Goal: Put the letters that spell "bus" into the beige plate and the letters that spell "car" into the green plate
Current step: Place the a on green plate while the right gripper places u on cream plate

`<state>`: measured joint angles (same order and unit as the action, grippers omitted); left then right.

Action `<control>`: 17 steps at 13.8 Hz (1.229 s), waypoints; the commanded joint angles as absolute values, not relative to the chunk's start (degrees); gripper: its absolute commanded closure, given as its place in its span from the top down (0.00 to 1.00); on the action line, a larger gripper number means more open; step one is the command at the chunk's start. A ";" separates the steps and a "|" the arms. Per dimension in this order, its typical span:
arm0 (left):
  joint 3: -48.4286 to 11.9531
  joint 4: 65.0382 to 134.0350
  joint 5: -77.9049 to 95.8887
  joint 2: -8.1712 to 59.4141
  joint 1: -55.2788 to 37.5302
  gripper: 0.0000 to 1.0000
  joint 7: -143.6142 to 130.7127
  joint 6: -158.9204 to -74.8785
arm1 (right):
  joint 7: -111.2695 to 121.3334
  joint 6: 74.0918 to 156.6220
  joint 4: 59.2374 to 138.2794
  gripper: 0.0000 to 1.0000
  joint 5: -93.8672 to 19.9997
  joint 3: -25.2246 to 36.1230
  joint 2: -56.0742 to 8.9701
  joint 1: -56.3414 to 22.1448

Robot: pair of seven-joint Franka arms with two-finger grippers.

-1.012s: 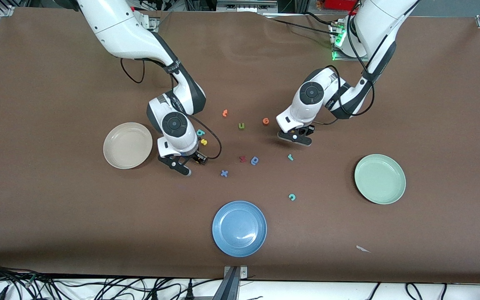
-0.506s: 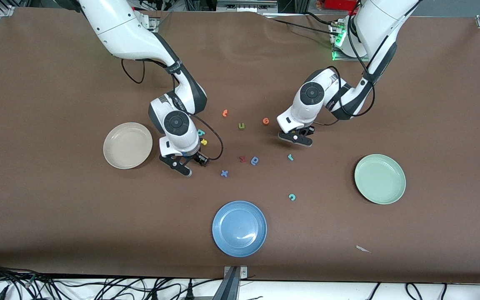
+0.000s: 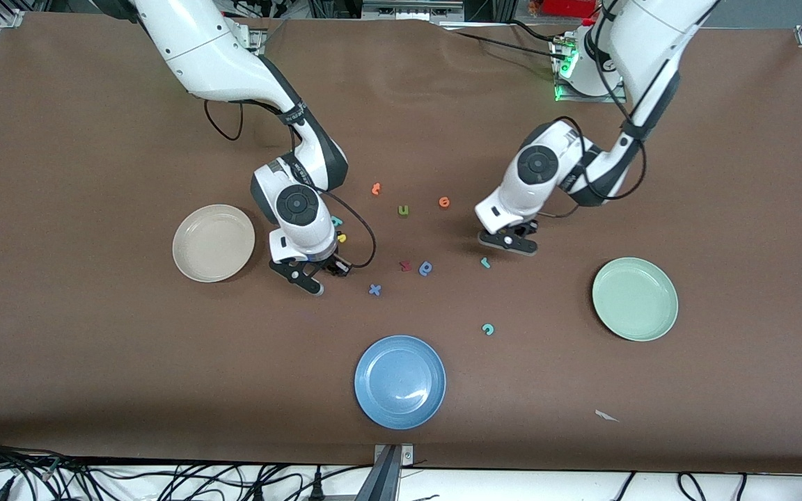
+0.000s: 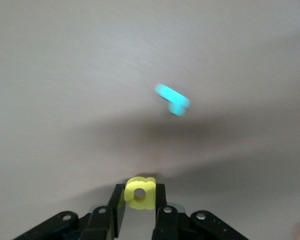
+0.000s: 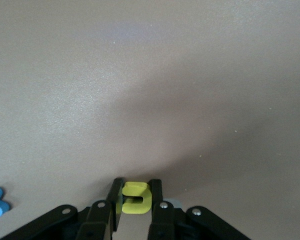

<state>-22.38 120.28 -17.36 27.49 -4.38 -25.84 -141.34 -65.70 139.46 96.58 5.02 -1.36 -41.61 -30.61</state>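
Between the fingers of the left gripper, a yellow "a" is clamped, standing up out of the fingertips with its round hole facing the wrist camera; this gripper hangs over bare table just above the teal "r", which lies flat below it with its stem slanted. The right gripper is closed on a yellow "u", turned on its side so its opening faces one finger; it hangs low over the table beside the beige plate, toward the right arm's end. Just by the right wrist, a teal "b" and a yellow "s" lie partly hidden by the arm. The teal "c" lies nearer the front camera than the left gripper, between it and the blue plate. The surface is a brown table cover, with cables along its front edge. Between the two grippers lie an olive "u", two orange letters, a red letter, a blue rounded letter and a blue "x". A blue plate sits nearest the camera. Both task plates hold nothing.
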 commanded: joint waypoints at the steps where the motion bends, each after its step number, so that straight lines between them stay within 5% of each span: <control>1: -23.11 114.37 -18.64 25.84 0.95 0.02 -19.01 -131.87 | -65.49 139.66 95.98 0.05 5.62 -0.70 -42.10 -30.94; 9: -22.68 107.67 -19.51 27.15 18.36 0.00 1.83 -126.30 | -45.31 122.98 97.81 0.05 5.19 0.97 -32.53 -24.28; 12: -22.50 106.00 -19.69 30.92 19.86 0.07 2.20 -126.74 | -36.51 122.78 105.61 0.05 5.19 2.71 -27.09 -21.37; 14: -22.50 103.28 -20.04 33.65 19.86 0.48 2.20 -126.65 | -30.61 126.97 114.04 0.05 5.19 5.43 -23.22 -21.36; 15: -22.50 102.40 -20.04 33.92 19.86 0.94 2.20 -126.65 | -29.37 131.61 118.95 0.05 5.19 6.67 -22.16 -21.27; 16: -22.59 101.61 -20.04 33.66 19.60 1.00 1.50 -126.56 | -27.88 136.18 122.83 0.06 5.19 7.46 -21.54 -21.36; 17: -22.67 100.38 -19.95 33.58 19.25 1.00 1.49 -126.39 | -27.51 137.80 123.83 0.26 5.19 7.64 -21.53 -21.27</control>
<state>-22.20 103.96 -17.81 32.93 19.83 2.11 -127.32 -29.49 132.38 116.16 5.09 7.08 -25.33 -21.01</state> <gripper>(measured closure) 0.493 0.736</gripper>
